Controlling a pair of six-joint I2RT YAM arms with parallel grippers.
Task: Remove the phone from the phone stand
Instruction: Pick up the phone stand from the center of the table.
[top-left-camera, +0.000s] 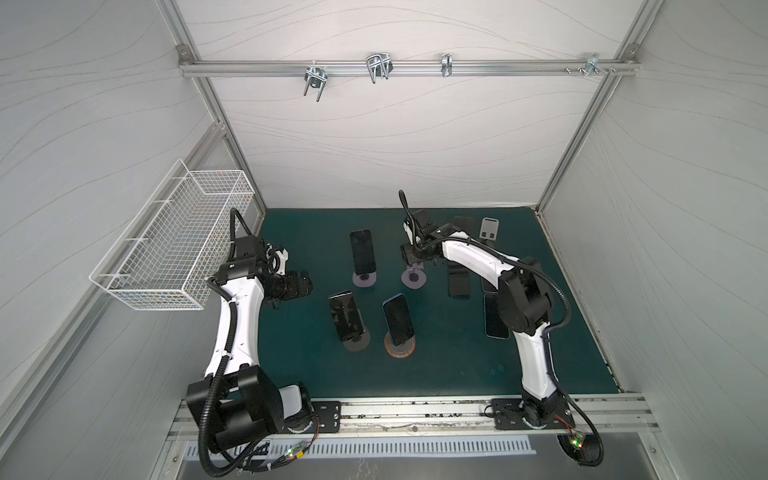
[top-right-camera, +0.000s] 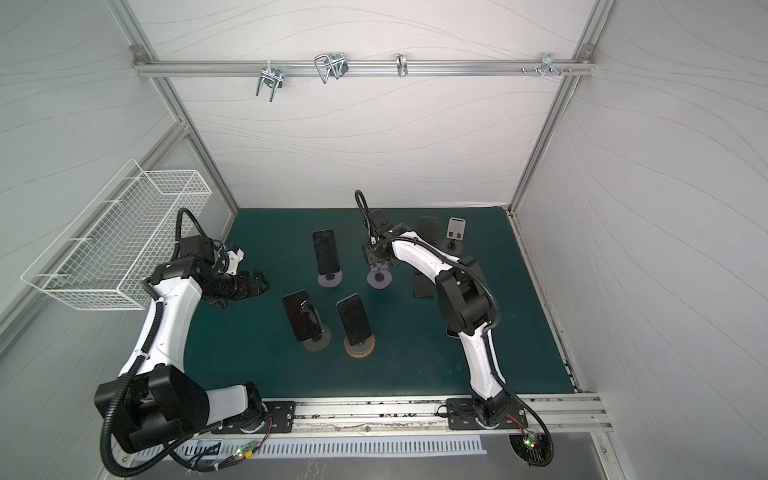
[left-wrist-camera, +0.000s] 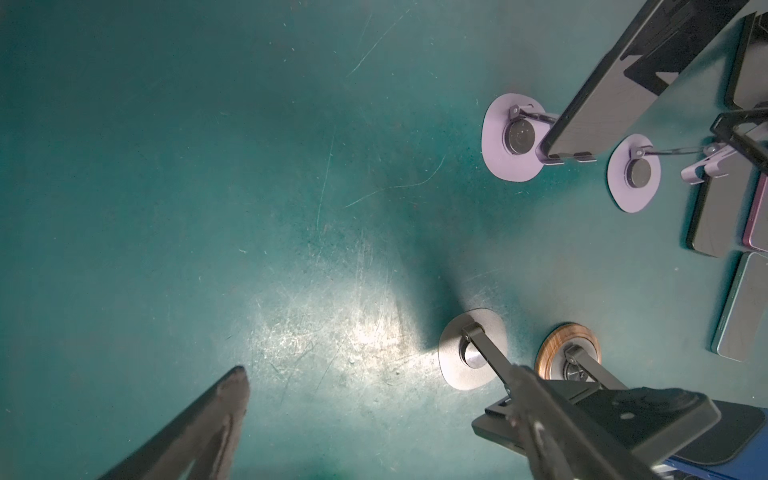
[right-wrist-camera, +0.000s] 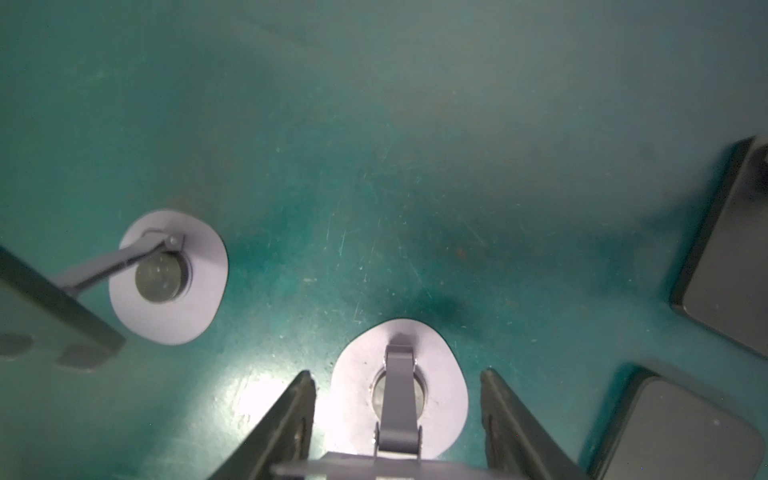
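Both fingers of the right hand (right-wrist-camera: 395, 374) stand narrow, flanking the cradle of the lilac stand (right-wrist-camera: 444, 365) at lower centre; the cradle is empty. No phone here to grasp or lift off the lip.

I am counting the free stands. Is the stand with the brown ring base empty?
No, in a top view a dark phone leans on the stand with the brown ring base.
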